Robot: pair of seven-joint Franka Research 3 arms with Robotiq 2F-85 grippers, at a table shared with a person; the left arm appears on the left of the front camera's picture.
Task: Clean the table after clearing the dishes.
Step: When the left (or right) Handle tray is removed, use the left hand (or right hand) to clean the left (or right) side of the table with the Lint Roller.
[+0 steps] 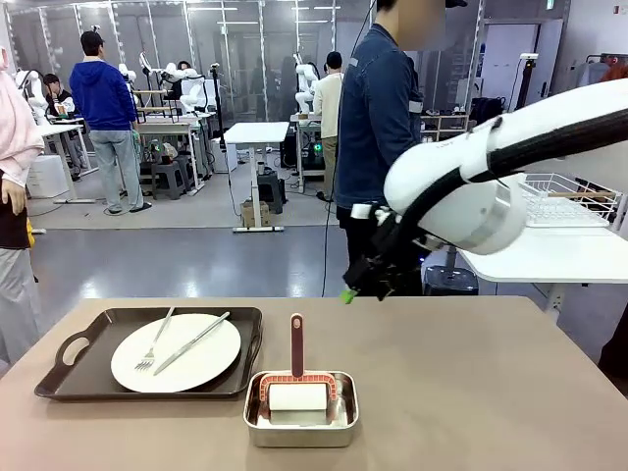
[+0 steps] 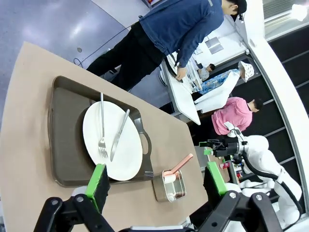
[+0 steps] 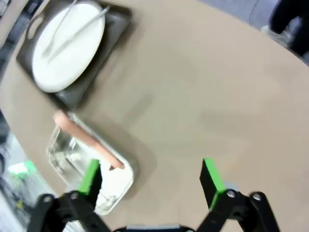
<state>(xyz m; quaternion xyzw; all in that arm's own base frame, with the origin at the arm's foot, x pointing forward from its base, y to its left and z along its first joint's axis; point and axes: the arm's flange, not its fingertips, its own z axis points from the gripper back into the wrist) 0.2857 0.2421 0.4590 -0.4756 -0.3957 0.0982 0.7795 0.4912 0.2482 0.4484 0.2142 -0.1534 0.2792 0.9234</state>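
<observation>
Front view: a brown table [image 1: 491,392] fills the lower half. At lower left a dark tray [image 1: 103,329] carries a white plate [image 1: 211,368] with a fork [image 1: 157,340] and a knife [image 1: 191,343] lying across it.
Pan: a small steel pan [image 1: 251,427] sits at lower centre, just beside the tray's right edge. It holds a white roller [image 1: 297,396] whose reddish handle [image 1: 296,343] sticks up.
Right gripper [image 3: 149,176]: jaws wide apart and holding nothing, above the table, with the pan at the lower left of its own view.
Left gripper [image 2: 157,181]: spread wide and empty, looking down on the tray and pan.
Person [image 1: 378,108]: upper centre, at the far side, turned toward a white table [image 1: 549,260].
Stage: the dishes look not yet cleared. One loaded tray sits on the table, so cleaning could not reach that patch.
Risk, tray: lifted by one handle it would likely tilt, and the loose fork and knife could slide off the plate.
Risk, roller: an off-centre pinch on the handle could drag or tip the light pan into the tray.
</observation>
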